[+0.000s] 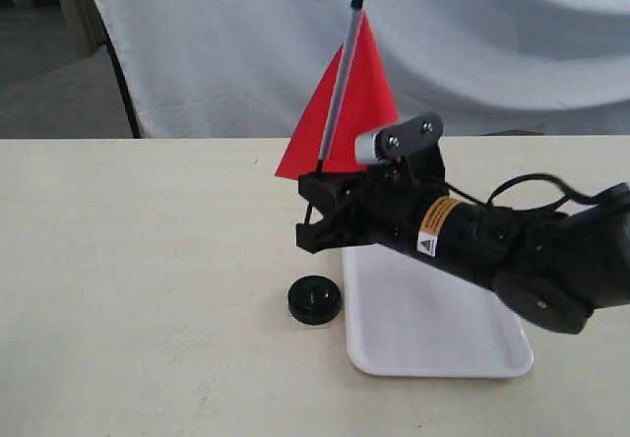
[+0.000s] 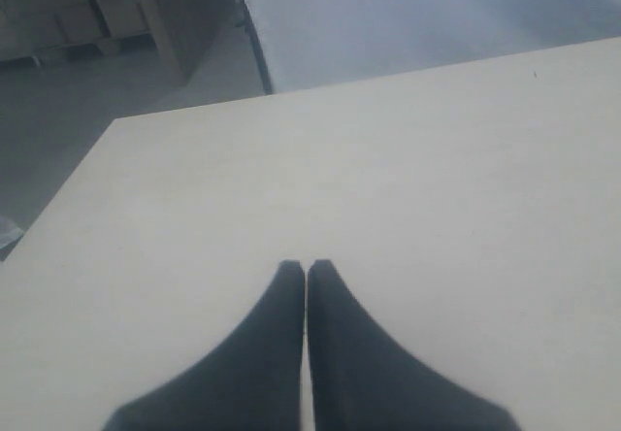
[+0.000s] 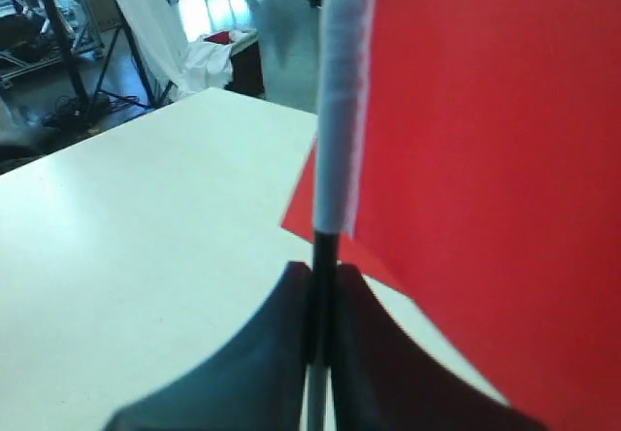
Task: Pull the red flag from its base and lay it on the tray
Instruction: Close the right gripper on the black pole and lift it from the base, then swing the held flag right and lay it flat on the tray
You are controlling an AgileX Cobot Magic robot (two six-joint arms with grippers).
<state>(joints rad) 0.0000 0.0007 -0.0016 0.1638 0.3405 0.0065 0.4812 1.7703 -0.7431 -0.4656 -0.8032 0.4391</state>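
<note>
Nearest lies the flat white rectangular plastic tray (image 1: 472, 353), empty and ready to receive. Just beside its left edge on the pale table (image 1: 148, 240) sits the small round black plastic base (image 1: 315, 301), its hole vacant. Above the tray's far corner the right gripper (image 1: 313, 211) is clamped on the bare lower pole of the small triangular red cloth flag (image 1: 369, 93), which leans slightly from upright, probably as it was drawn from the socket. Elsewhere, the left gripper (image 2: 307, 268) is closed on nothing, apparently not needed.
</note>
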